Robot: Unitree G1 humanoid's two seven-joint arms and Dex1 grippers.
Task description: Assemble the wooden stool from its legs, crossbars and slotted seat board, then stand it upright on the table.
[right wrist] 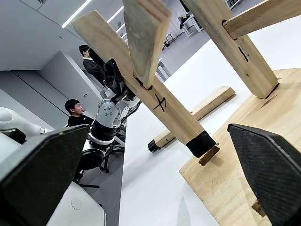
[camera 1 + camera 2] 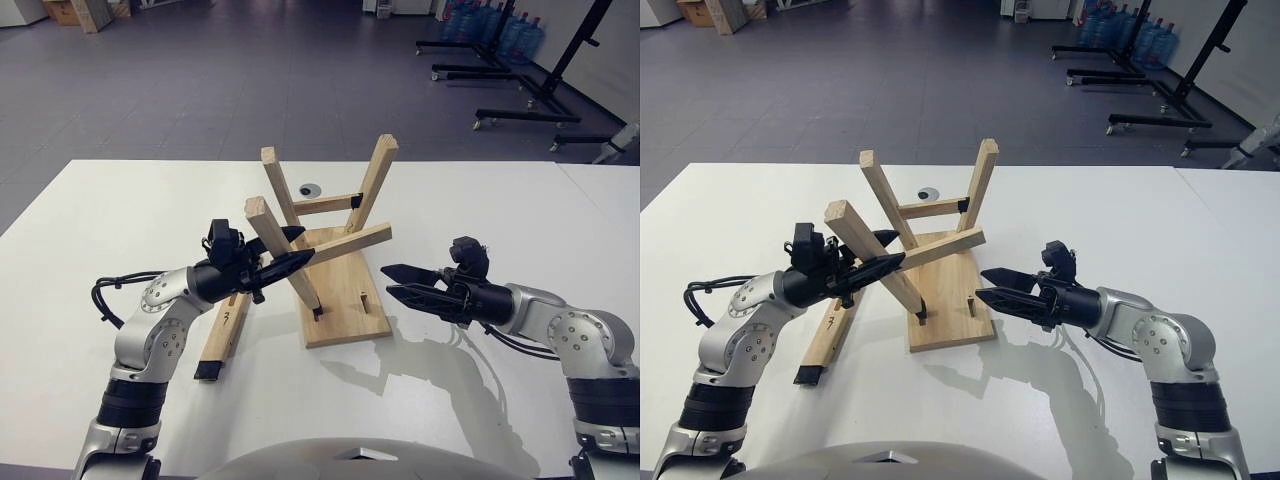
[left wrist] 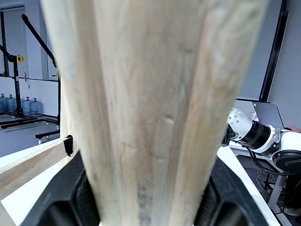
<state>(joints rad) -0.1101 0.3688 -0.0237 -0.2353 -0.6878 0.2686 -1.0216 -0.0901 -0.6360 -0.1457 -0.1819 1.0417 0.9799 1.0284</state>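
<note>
The slotted seat board (image 2: 345,300) lies flat on the white table (image 2: 120,220) with three legs standing up from it. Two rear legs (image 2: 375,180) are joined by a crossbar (image 2: 325,205). The front leg (image 2: 268,228) leans to the left, and a second crossbar (image 2: 350,241) runs from it to the right. My left gripper (image 2: 297,247) is shut on this leaning leg (image 3: 150,113) about midway up. A loose leg (image 2: 225,335) lies on the table under my left arm. Just right of the board, my right gripper (image 2: 385,280) stands open with nothing between its fingers, pointing at the leaning leg (image 1: 160,101).
A round cable hole (image 2: 310,189) sits in the table behind the stool. My left arm's black cable (image 2: 110,292) loops over the table at the left. Bare tabletop lies left, right and in front of the board. Wheeled stands (image 2: 530,95) are on the floor far behind.
</note>
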